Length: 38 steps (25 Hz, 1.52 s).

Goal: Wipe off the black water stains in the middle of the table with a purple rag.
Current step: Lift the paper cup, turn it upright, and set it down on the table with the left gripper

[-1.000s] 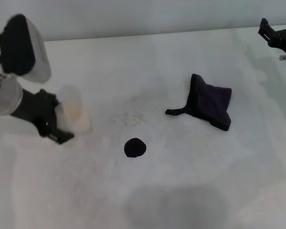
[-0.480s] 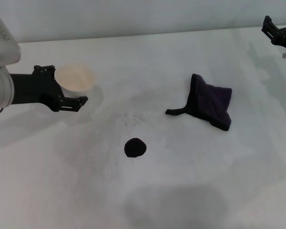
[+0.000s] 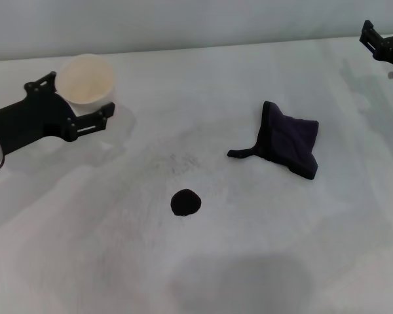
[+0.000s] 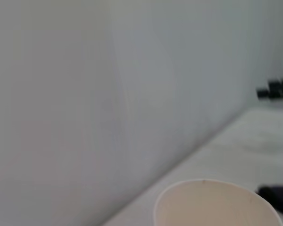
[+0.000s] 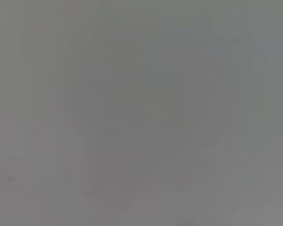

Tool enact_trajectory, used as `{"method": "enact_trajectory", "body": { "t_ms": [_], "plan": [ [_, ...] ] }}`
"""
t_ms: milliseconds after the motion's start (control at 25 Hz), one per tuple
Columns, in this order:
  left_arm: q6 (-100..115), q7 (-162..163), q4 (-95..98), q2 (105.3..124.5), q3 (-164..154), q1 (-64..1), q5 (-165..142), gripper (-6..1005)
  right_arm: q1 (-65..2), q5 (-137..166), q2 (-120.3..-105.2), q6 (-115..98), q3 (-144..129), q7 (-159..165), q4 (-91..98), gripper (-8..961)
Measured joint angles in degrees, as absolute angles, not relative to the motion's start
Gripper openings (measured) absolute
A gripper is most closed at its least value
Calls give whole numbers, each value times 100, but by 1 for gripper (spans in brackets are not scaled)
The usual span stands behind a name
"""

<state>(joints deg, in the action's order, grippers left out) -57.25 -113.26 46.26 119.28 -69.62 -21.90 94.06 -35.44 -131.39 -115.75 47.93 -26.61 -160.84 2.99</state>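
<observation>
Left tool (image 3: 85,108) gripping a cream cup (image 3: 85,80) has swung up to 10 o'clock on the desk (image 3: 262,261), clearing the middle. Black water stains (image 3: 185,203) sit centre, unwiped; purple rag (image 3: 288,147) untouched at 2 o'clock. Right tool (image 3: 383,44) parked far 2 o'clock, open and empty.

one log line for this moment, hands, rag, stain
left hand: holds cup, far left | right hand: parked far right | rag: untouched | stain: unwiped

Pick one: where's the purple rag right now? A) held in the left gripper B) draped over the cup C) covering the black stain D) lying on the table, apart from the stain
D: the purple rag lies crumpled on the table, clear of the black water stains, with neither gripper touching it.
</observation>
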Motion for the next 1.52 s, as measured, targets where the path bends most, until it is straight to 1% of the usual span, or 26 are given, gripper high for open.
{"method": "enact_trajectory", "body": {
  "t_ms": [160, 440, 760, 1520],
  "plan": [
    [-5723, -12477, 3771, 11941, -6962, -2115, 10768, 884, -3539, -13139, -11582, 4793, -2687, -16084, 299, 868],
    [-5851, -13681, 2405, 11963, -7058, -2173, 12691, 884, -3567, -13139, -11591, 4796, -2718, -16084, 276, 868],
    [-5796, -14270, 1708, 11981, -8009, -2243, 14448, 884, -3587, -13123, -11612, 4799, -2731, -16084, 242, 867],
    [-5478, -14656, 1178, 11997, -8137, -2385, 14711, 885, -3623, -13113, -11619, 4799, -2733, -16084, 167, 867]
  ]
}}
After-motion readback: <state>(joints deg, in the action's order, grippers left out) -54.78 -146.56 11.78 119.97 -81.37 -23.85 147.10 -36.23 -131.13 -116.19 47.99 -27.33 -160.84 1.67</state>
